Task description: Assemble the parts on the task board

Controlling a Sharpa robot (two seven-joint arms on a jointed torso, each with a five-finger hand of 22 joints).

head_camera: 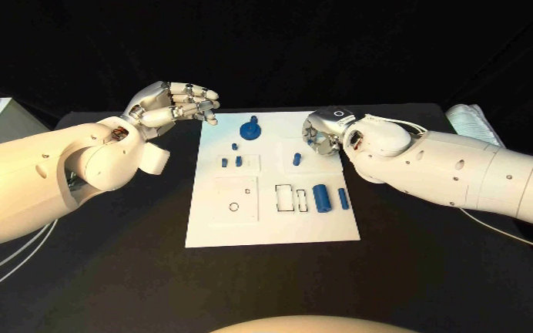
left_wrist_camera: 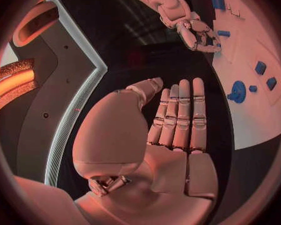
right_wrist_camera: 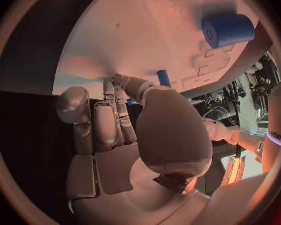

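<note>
Right wrist view: the fingers (right_wrist_camera: pixel 109 122) of the right hand (head_camera: pixel 326 134) are pressed together and bent down onto the board (head_camera: pixel 278 221), beside a small blue peg (right_wrist_camera: pixel 163 77); whether anything is pinched cannot be told. The left hand (head_camera: pixel 172 104) is held off the board's far left corner, fingers side by side and partly bent, nothing in it. A blue knob (head_camera: pixel 252 129), a cylinder (head_camera: pixel 322 197) and small parts (head_camera: pixel 231 162) are seen on the board.
</note>
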